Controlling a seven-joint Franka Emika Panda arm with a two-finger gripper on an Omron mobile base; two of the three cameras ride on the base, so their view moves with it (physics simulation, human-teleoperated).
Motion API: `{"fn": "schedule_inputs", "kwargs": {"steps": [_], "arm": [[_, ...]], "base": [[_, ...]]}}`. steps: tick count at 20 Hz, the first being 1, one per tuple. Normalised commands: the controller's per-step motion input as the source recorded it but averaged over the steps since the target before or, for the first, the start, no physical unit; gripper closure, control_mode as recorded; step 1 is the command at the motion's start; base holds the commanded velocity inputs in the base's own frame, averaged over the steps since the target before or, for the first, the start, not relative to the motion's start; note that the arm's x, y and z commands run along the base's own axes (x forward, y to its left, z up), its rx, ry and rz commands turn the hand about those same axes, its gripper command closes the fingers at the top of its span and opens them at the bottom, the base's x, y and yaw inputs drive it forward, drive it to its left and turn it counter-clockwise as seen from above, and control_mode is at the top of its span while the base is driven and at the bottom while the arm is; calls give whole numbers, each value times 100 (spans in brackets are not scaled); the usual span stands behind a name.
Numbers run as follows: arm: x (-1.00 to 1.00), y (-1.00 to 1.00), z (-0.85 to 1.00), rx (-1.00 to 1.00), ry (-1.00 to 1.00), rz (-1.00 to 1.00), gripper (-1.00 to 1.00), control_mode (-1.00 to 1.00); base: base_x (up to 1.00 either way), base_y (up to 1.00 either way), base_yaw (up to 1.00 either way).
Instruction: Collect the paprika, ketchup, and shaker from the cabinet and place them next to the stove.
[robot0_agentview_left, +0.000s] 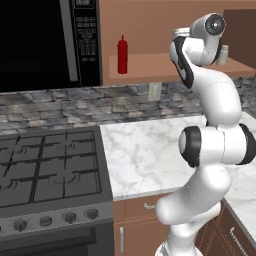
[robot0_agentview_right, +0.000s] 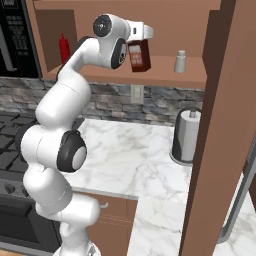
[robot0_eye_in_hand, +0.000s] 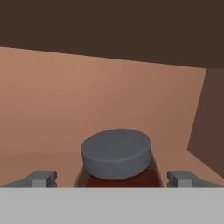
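1. Red ketchup bottle (robot0_agentview_left: 122, 54) stands on the cabinet shelf (robot0_agentview_left: 150, 67), left base view; stove (robot0_agentview_left: 50, 170) below.
2. Right base view: paprika jar (robot0_agentview_right: 139, 56) on the shelf, shaker (robot0_agentview_right: 180, 61) well apart.
3. Hand view: gripper (robot0_eye_in_hand: 113, 178) spread, fingertips (robot0_eye_in_hand: 41, 178) flanking the jar beneath its grey cap (robot0_eye_in_hand: 116, 153). Rigid, probably light, smooth; grip the flat sides.

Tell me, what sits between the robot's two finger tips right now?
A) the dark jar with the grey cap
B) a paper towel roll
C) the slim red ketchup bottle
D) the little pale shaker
A: in the hand view, the paprika jar's grey cap sits between the open gripper tips.
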Motion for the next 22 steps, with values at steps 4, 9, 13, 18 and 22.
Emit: {"fn": "schedule_inputs", "kwargs": {"steps": [4, 9, 13, 18, 22], "arm": [[8, -9, -3, 0, 0, 0, -100, -100], [2, -2, -3, 0, 0, 0, -100, -100], [5, 0, -9, -1, 0, 0, 100, -100], [6, 0, -14, -2, 1, 0, 100, -100], [1, 0, -1, 0, 0, 0, 100, -100]], "base": [[0, 0, 0], [0, 0, 0], [0, 0, 0], [0, 0, 0], [0, 0, 0]]}}
